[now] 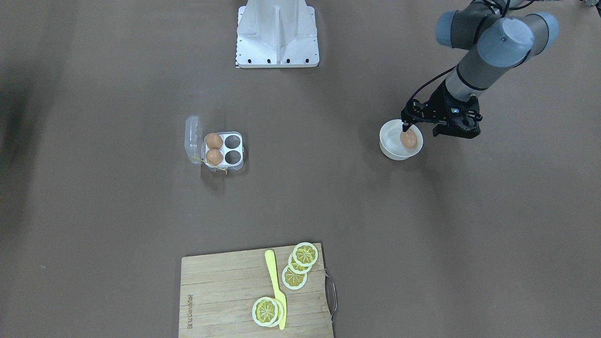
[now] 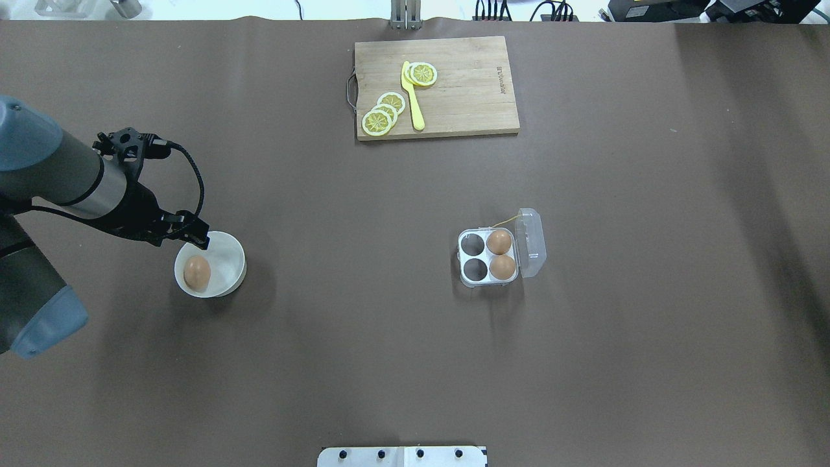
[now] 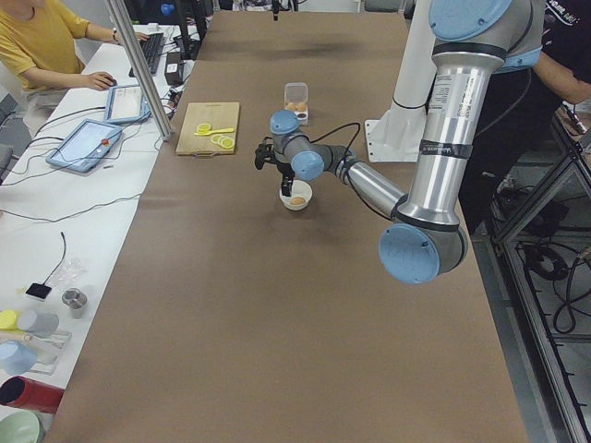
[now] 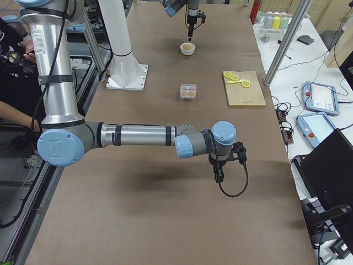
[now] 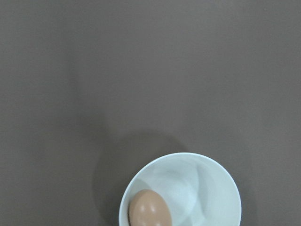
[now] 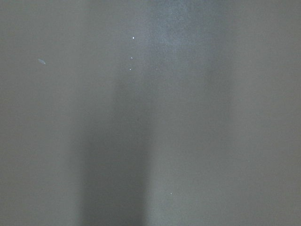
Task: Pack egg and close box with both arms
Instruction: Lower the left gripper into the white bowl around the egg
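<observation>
A tan egg (image 1: pixel 408 139) lies in a white bowl (image 1: pixel 389 150) on my left side; the left wrist view shows it at the bottom edge (image 5: pixel 149 211). My left gripper (image 1: pixel 419 129) hangs open and empty just above the bowl's robot-side rim, one fingertip (image 1: pixel 405 126) beside the egg. The clear box (image 1: pixel 237 162) stands mid-table with its lid (image 1: pixel 192 136) swung open. It holds two eggs (image 1: pixel 214 141) (image 1: pixel 214 157), and its two other cells are empty. My right gripper (image 4: pixel 219 175) hovers over bare table far from the box; I cannot tell if it is open or shut.
A wooden cutting board (image 1: pixel 220 291) with lemon slices (image 1: pixel 304 254) and a yellow knife (image 1: pixel 277 291) lies at the operators' edge. The white robot base (image 1: pixel 277 42) stands at the far side. Operators sit beside the table in the side views.
</observation>
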`<state>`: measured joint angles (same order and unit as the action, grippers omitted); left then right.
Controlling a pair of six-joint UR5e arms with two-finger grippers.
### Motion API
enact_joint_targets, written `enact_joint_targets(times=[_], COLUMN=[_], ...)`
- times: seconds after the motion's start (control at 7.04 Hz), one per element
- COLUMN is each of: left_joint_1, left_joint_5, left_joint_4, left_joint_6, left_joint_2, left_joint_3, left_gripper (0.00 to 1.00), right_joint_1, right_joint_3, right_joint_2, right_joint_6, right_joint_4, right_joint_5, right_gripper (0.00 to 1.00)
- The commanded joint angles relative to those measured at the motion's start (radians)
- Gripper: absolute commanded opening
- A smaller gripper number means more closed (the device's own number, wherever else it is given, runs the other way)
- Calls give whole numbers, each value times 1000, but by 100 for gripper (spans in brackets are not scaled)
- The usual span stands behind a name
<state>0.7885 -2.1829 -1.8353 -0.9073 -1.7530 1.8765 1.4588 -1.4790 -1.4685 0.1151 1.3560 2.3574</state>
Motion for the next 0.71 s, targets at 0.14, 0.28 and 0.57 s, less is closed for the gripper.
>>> enact_joint_targets(times=[0.14, 0.28, 0.57], left_joint_1=[-12, -18, -22], left_joint_5=[0, 0, 0], left_joint_4=[1, 1, 1], left_joint_6=[5, 5, 5], left_joint_2=[-20, -26, -37], left_joint_3=[-40, -43, -56], left_gripper=[81, 80, 79], right_joint_1=[0, 0, 0], right_joint_3=[0, 0, 0], right_joint_2=[1, 1, 1], right_joint_6=[0, 0, 0], right_joint_4=[0, 0, 0], right_joint_5=[-1, -3, -4], right_gripper=[100, 100, 100])
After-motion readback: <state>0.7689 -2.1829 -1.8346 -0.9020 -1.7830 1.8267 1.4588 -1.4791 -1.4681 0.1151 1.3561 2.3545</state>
